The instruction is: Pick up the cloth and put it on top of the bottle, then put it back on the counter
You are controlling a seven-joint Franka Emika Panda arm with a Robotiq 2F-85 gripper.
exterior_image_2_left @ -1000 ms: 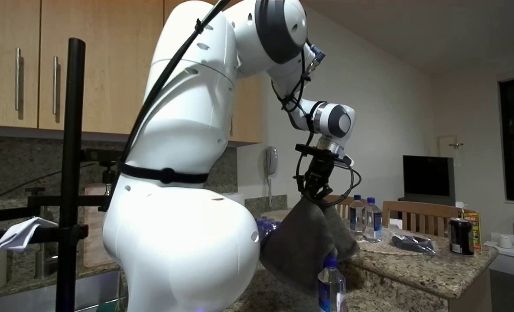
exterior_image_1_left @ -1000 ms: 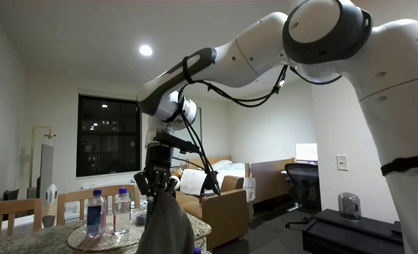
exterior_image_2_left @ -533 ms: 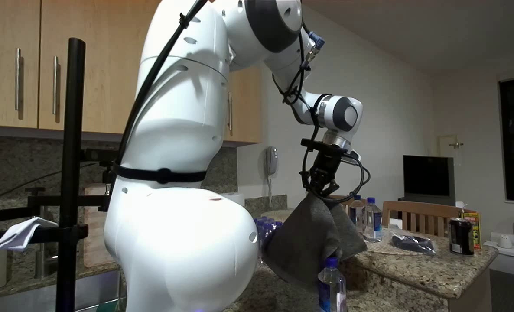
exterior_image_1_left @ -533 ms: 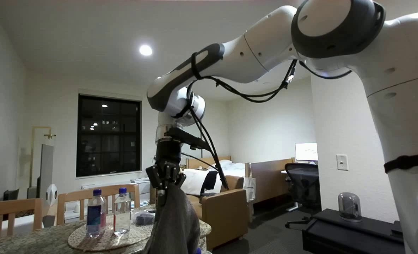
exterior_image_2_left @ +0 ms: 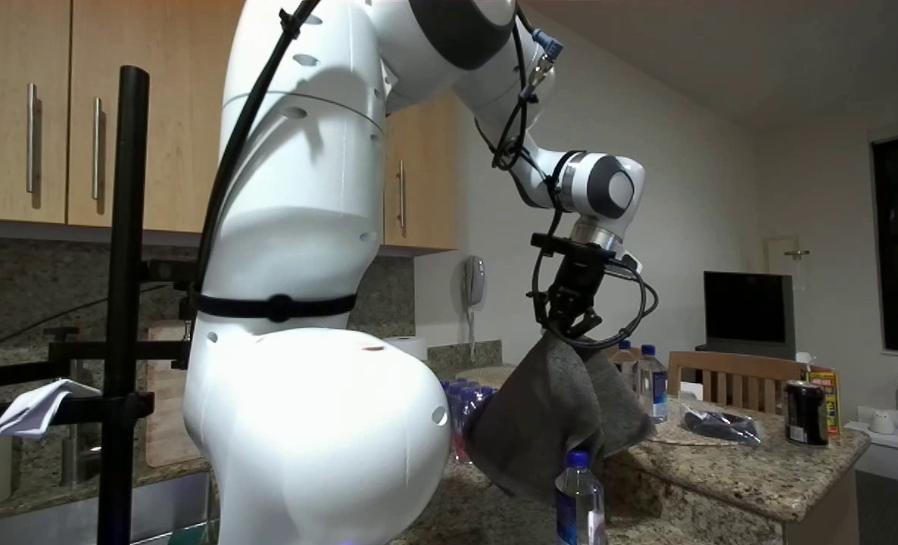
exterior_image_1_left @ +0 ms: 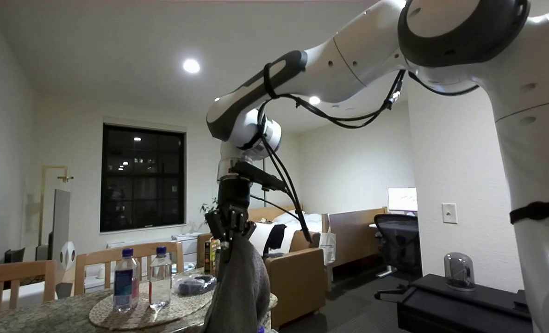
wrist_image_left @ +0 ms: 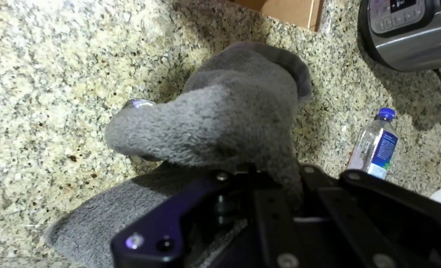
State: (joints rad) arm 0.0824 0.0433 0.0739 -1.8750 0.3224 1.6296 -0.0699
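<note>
My gripper is shut on the grey cloth, which hangs down in folds above the counter. In an exterior view the gripper and cloth appear near the raised counter. A clear bottle with a blue cap stands upright at the cloth's lower edge; whether they touch I cannot tell. In the wrist view the cloth comes out between the jaws of the gripper and hides much of the counter. A shiny bit of something clear peeks out beside it. A labelled bottle shows at the right.
Two bottles stand on a round mat on the raised counter. A bagged dark item, a black can and a box are there too. Several blue-capped bottles stand behind the arm. A cooker shows in the wrist view.
The gripper has moved right and slightly up in both exterior views, and the hanging cloth has swung along with it. The grip on the cloth is unchanged, and the bottles have not moved.
</note>
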